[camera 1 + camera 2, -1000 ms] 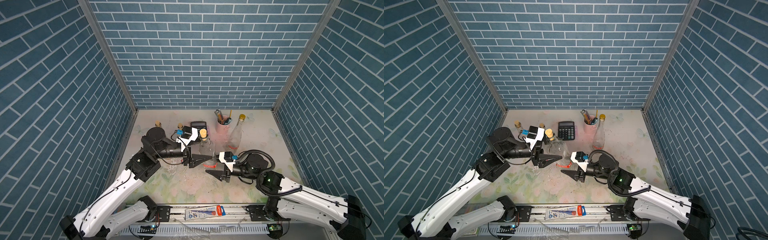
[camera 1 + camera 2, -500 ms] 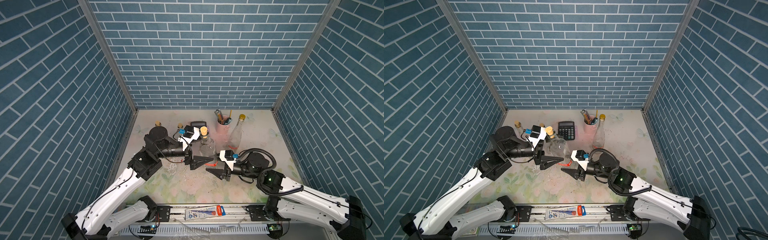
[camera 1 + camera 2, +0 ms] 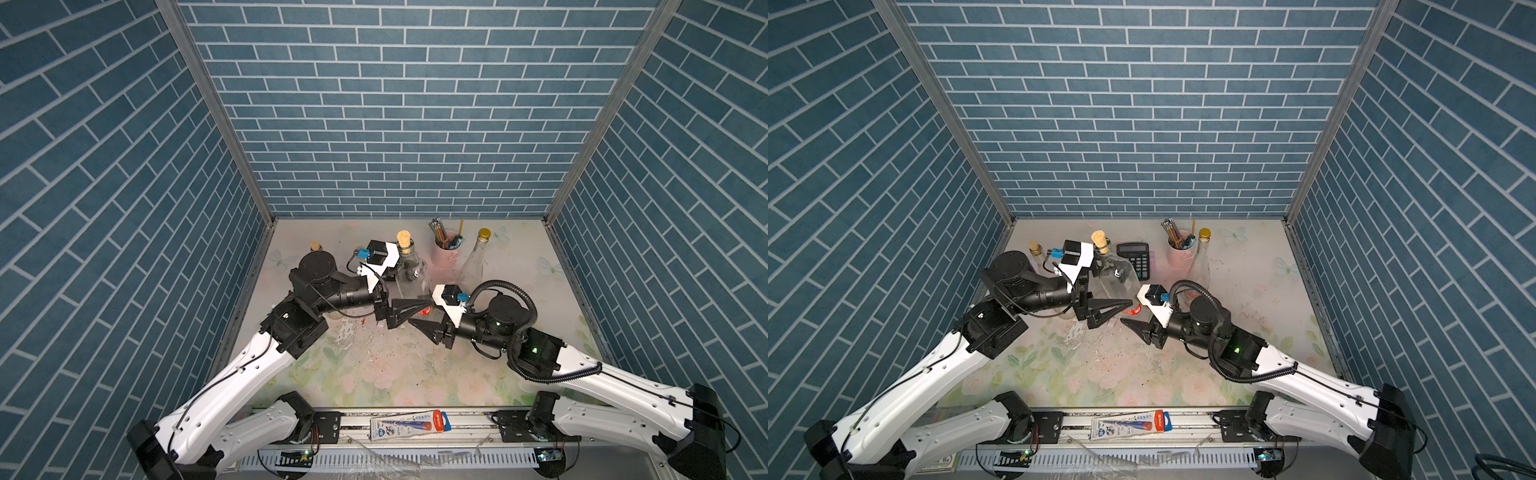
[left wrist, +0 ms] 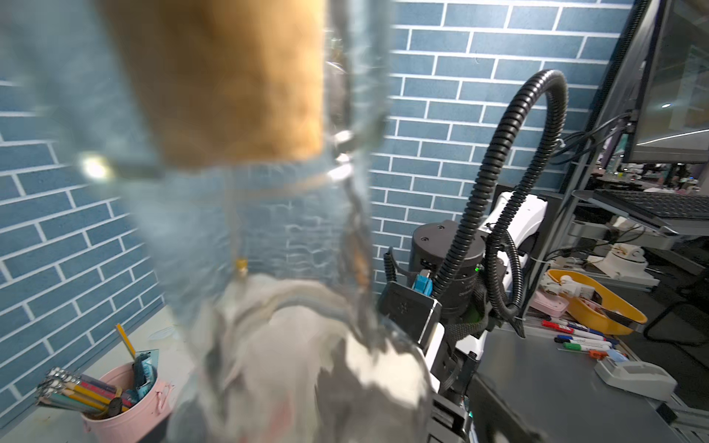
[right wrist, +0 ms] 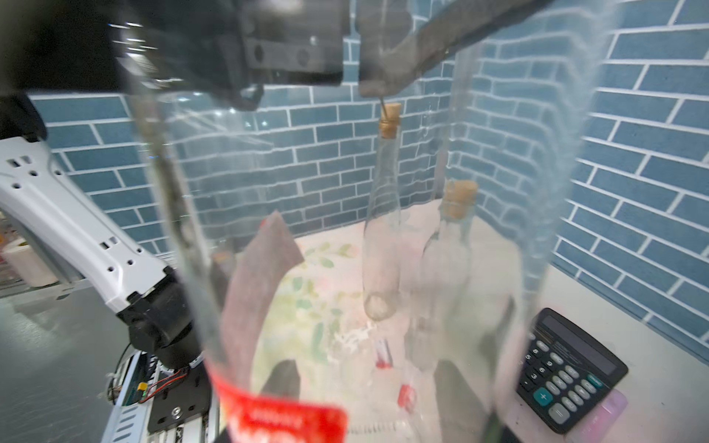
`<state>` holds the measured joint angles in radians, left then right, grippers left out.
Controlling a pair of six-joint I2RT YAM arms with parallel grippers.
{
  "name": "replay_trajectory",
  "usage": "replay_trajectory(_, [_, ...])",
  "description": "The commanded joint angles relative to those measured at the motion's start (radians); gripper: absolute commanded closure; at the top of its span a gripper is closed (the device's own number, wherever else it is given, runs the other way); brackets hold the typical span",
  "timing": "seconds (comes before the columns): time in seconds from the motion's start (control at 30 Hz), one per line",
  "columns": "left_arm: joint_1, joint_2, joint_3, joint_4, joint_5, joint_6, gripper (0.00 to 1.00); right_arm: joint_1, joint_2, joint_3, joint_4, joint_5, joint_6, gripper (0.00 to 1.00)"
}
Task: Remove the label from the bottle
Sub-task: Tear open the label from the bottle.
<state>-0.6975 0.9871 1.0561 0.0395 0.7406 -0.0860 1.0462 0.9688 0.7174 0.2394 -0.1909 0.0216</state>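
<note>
step in hand: lining up the peel. As I judge it, the label is still stuck to the glass and no edge is pulled free yet.
bottle [image 3: 411, 274]: clear glass with a cork stopper [image 3: 403, 238]. It is held up in the air above the floral table [image 3: 395, 374], towards the far side, between the two arms.
label [image 5: 286, 418]: a red band low on the bottle, at the base on its near right side. It is blurred in the right wrist view and the print is unreadable.
left gripper [image 3: 409, 309]: released, with jaws spread wide about the bottle's upper part.
right gripper [image 3: 420, 318]: jaws part-way apart, gripping the bottle. Its tips are just beside the label, coming from the near right.
next move: probably the left jaws clamp the glass to steady it. Then the right tips let go and pinch an edge of the label and draw it along the glass. The glass may slip and the thin band may tear.
paper scraps [image 3: 347, 332]: pale bits on the table, near-left of the bottle.
</note>
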Motion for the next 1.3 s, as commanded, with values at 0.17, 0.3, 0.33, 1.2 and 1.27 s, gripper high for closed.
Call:
replay_trajectory(0.17, [-0.028,0.022,0.012,-0.005,-0.215,0.006,0.11,0.003,-0.008,0.029,0.056,0.097,-0.008,1.0])
replay_trajectory(0.3, [-0.031,0.024,0.008,-0.005,-0.274,0.0,0.3,0.005,-0.026,0.002,0.091,0.133,-0.02,1.0])
replay_trajectory(0.33, [-0.031,0.024,0.008,-0.004,-0.285,-0.003,0.38,0.007,-0.031,-0.006,0.101,0.139,-0.021,1.0])
replay_trajectory(1.2, [-0.034,0.012,-0.013,0.027,-0.489,-0.069,1.0,0.028,-0.134,-0.16,0.173,0.199,-0.015,0.04])
replay_trajectory(1.27, [-0.033,0.01,-0.017,0.025,-0.519,-0.072,1.0,0.019,-0.146,-0.17,0.164,0.193,0.0,0.02])
